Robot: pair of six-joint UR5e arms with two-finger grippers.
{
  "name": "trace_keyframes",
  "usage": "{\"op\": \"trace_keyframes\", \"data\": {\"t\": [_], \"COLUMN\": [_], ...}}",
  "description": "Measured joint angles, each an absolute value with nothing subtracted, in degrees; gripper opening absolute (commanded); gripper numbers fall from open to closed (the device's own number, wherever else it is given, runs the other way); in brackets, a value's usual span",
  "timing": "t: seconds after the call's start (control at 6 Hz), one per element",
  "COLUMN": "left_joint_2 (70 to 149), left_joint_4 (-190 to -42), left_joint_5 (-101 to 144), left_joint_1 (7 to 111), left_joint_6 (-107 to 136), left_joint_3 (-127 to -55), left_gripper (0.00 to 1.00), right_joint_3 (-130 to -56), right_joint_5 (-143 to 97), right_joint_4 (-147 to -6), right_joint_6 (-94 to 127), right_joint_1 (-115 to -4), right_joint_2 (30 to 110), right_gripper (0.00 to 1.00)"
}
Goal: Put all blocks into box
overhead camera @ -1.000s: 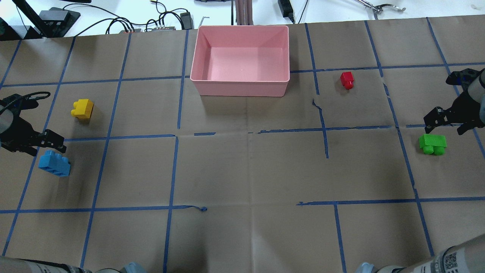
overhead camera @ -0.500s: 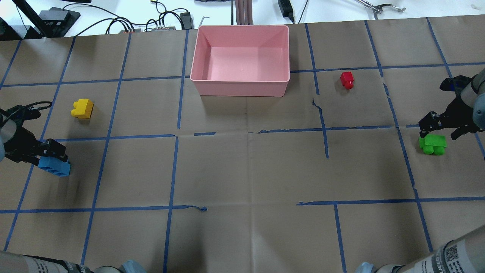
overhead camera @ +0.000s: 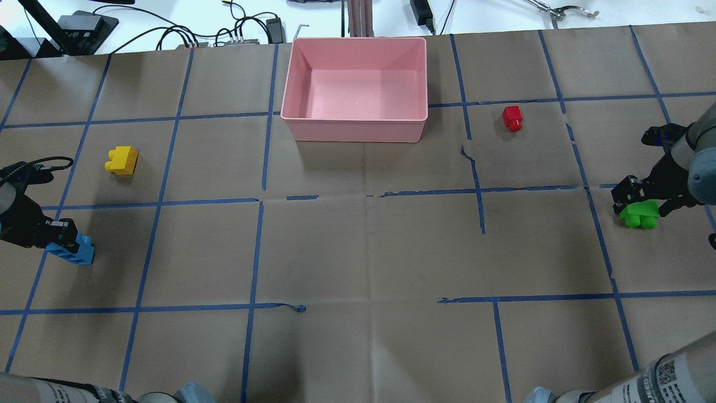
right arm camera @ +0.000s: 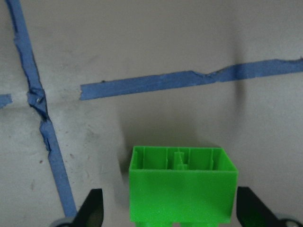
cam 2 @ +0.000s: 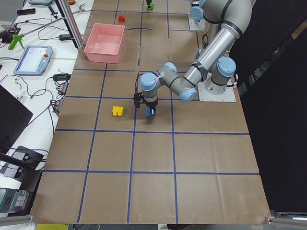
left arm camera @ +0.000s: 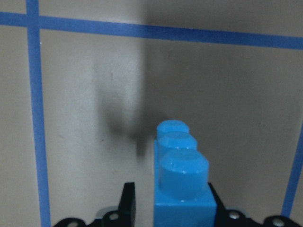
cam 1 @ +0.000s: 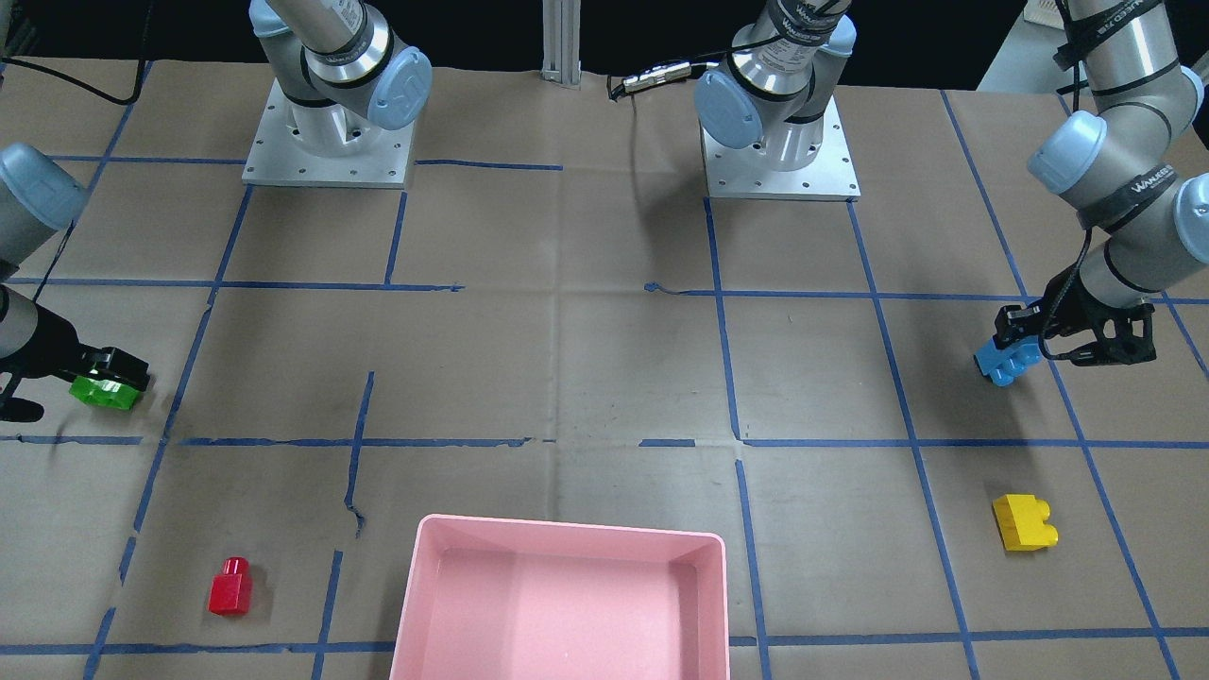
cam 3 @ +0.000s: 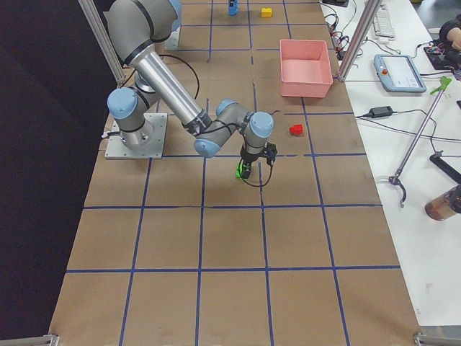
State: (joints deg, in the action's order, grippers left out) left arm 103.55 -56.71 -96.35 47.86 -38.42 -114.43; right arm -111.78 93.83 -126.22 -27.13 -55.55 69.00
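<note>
Straddling the light blue brick (overhead camera: 72, 252), the left gripper (overhead camera: 62, 239) sits low at the left edge of the table (overhead camera: 363, 252). In the left wrist view, one finger (left arm camera: 128, 202) stands apart from the brick with a visible gap, while the opposite finger lies against the brick's other side. The jaws are therefore not yet clamped. Three studs show in a row on the brick.

The right gripper (overhead camera: 643, 200) is positioned over the green brick (overhead camera: 639, 215) near the right edge of the table. In the right wrist view, both fingers (right arm camera: 94, 205) flank the brick. A gap shows on one side and the other finger is just beside the brick, so the jaws are spread. The green brick lies on its side with its hollow underside exposed.

The yellow brick (overhead camera: 121, 160) rests on the table beyond the left gripper, well apart from it. The red brick (overhead camera: 512, 118) rests near the box's right side. The pink box (overhead camera: 353, 118) stands at the far centre of the table and holds no bricks.
</note>
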Motion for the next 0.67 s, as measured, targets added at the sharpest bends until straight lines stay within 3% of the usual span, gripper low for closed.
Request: {"op": "trace_keyframes", "data": {"t": [0.17,0.33,0.5,0.67], "left_joint_2": [102.2,99.3,96.1,94.4], "left_joint_4": [-57.3,-58.8,-61.0,-63.5], "left_joint_5": [-97.0,-97.0,-95.9,-94.1], "left_joint_1": [48.2,49.5,52.6,57.2], "left_joint_6": [-38.5,-38.8,-38.7,-38.4], "left_joint_3": [-114.3,-114.0,-112.8,-110.2], "left_gripper": [0.14,0.14,0.14,0.14], "right_joint_3": [-111.9,-111.9,-111.9,-111.8], "right_joint_5": [94.0,94.1,94.2,94.3], "right_joint_4": [-126.5,-126.6,-126.6,-126.6], "right_joint_6": [-27.2,-26.9,-26.3,-26.0], "right_joint_1": [-55.5,-55.5,-55.5,-55.5], "right_joint_2": [69.0,68.9,69.0,69.0], "right_gripper": [0.7,0.48,0.36,0.36]}}
